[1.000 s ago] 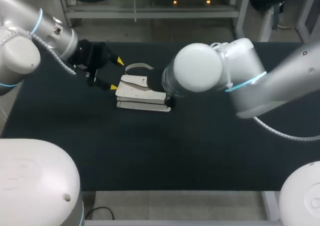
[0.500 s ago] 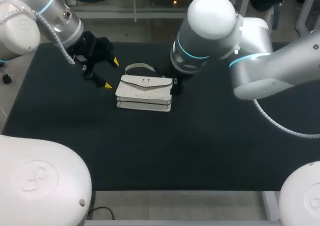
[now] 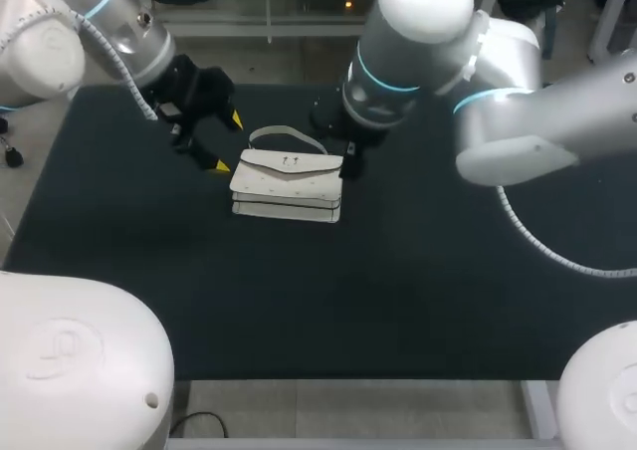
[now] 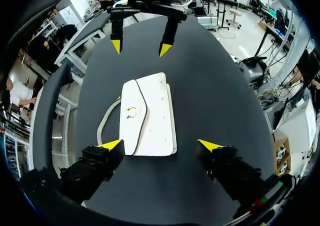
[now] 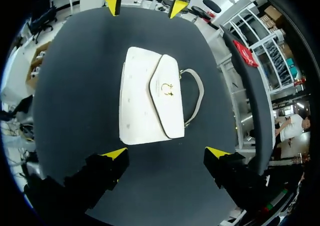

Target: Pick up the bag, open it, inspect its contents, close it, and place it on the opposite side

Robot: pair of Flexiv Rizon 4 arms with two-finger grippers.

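Observation:
A white handbag [image 3: 287,182] with a flap, a gold clasp and a pale strap lies flat on the black table [image 3: 398,291]. My left gripper [image 3: 227,142] stands open just left of the bag, touching nothing. My right gripper [image 3: 347,161] is at the bag's right end, mostly hidden under its arm. In the left wrist view the handbag [image 4: 147,114] lies ahead of my open left gripper [image 4: 161,145], with my right gripper [image 4: 140,48] open beyond it. In the right wrist view the handbag [image 5: 150,101] lies ahead of my open right gripper [image 5: 166,152], and my left gripper [image 5: 142,5] stands past it.
The table's back edge [image 3: 299,84] runs just behind the bag and both grippers. My right arm's large wrist joint [image 3: 418,42] hangs over the back middle of the table.
My right arm has lifted and swung back, uncovering the bag's right half. My left gripper has shifted slightly toward the table's back. The bag has stayed in place.

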